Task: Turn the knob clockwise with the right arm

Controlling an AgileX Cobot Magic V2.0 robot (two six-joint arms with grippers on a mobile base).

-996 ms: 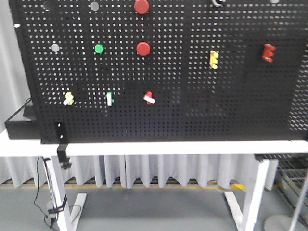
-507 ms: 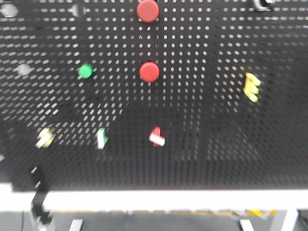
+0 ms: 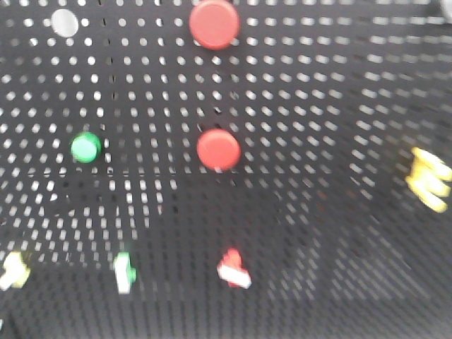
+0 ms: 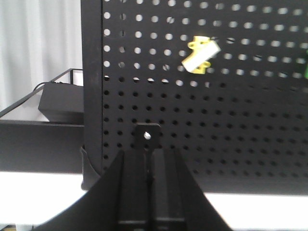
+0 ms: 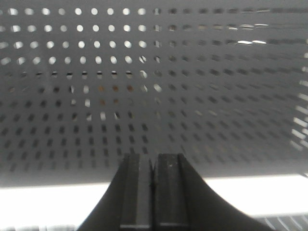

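Three small knobs with white bars sit in the lowest row of the black pegboard (image 3: 318, 106) in the front view: a yellow knob (image 3: 14, 270), a green knob (image 3: 125, 272) and a red knob (image 3: 234, 270). The task line does not say which one is meant. My left gripper (image 4: 150, 155) is shut and empty, below the yellow knob (image 4: 200, 54) and apart from it. My right gripper (image 5: 153, 156) is shut and empty, facing bare pegboard (image 5: 154, 72); its view shows no knob. Neither gripper shows in the front view.
Two red buttons (image 3: 214, 23) (image 3: 218, 150), a green button (image 3: 86, 147) and a grey button (image 3: 65, 22) sit higher on the board. A yellow toggle (image 3: 429, 180) is at the right. A black box (image 4: 60, 103) lies left of the board on the white table (image 4: 38, 185).
The front view has closed in on the pegboard: buttons and knobs grow larger and spread outward, and the table edge and legs have dropped out of the frame.
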